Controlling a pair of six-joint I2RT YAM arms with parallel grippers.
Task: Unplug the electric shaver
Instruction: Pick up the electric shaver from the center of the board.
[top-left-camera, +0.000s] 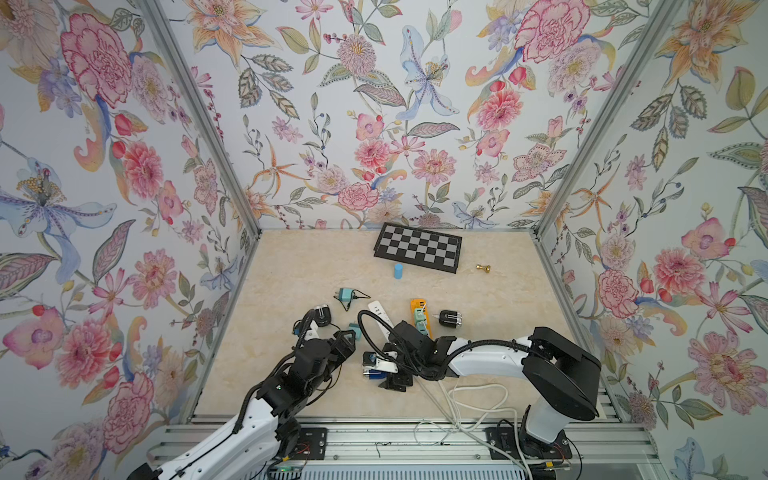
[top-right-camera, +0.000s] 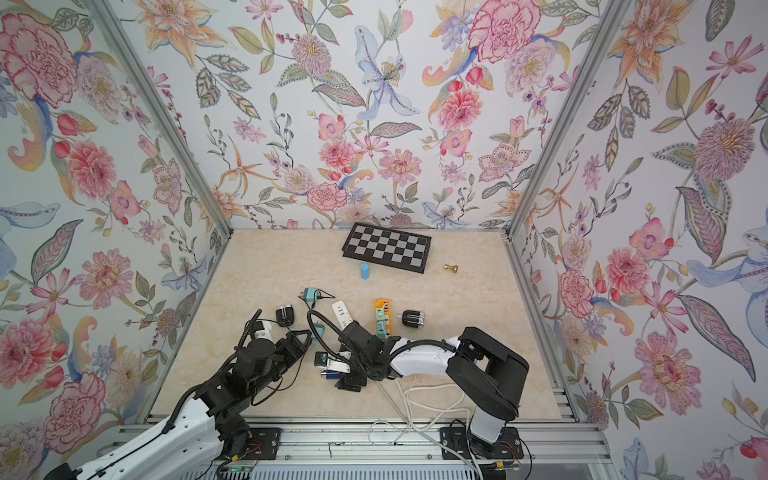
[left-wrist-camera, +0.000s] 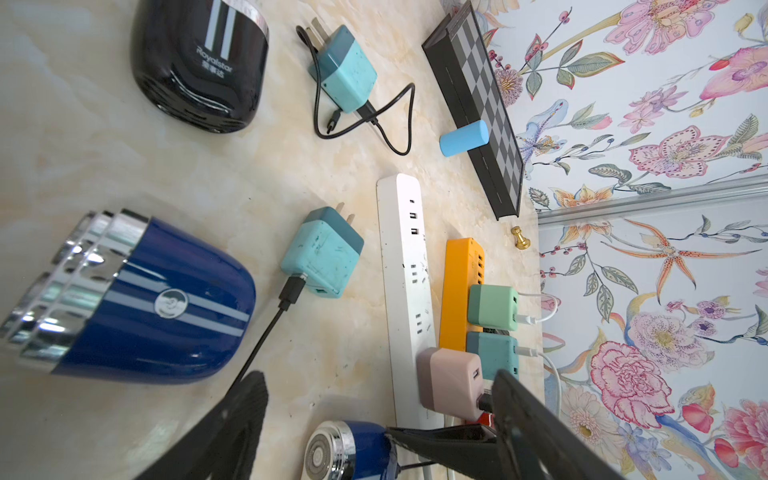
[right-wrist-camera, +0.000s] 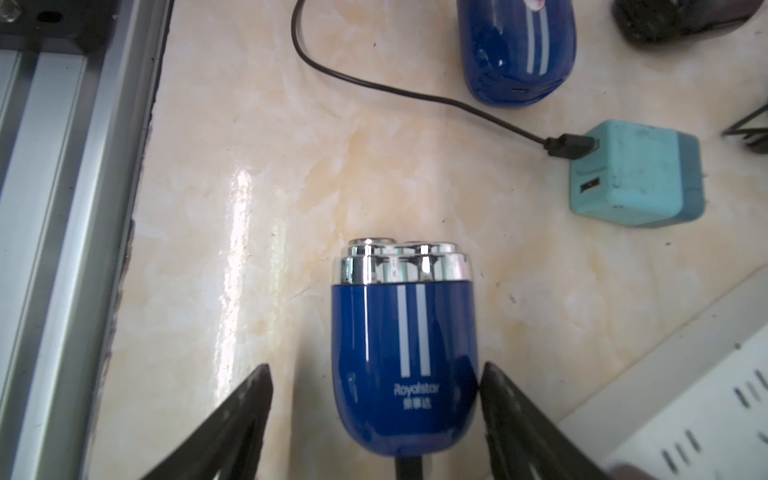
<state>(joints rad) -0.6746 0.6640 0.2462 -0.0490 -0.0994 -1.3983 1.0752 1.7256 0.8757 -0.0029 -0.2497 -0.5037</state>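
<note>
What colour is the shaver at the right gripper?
Blue shaver, two white stripes, chrome head; right wrist view.

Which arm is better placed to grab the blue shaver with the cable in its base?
The right. The right gripper is open astride the blue shaver, a finger on each side. The left gripper, also open, faces a teal charger instead.

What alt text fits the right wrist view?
A glossy blue electric shaver with a chrome head lies on the beige marbled tabletop between the open fingers of the right tool, a black plug at its base. Around it sit a teal cube charger with a black cable, a second blue shaver and a white power strip.
</note>
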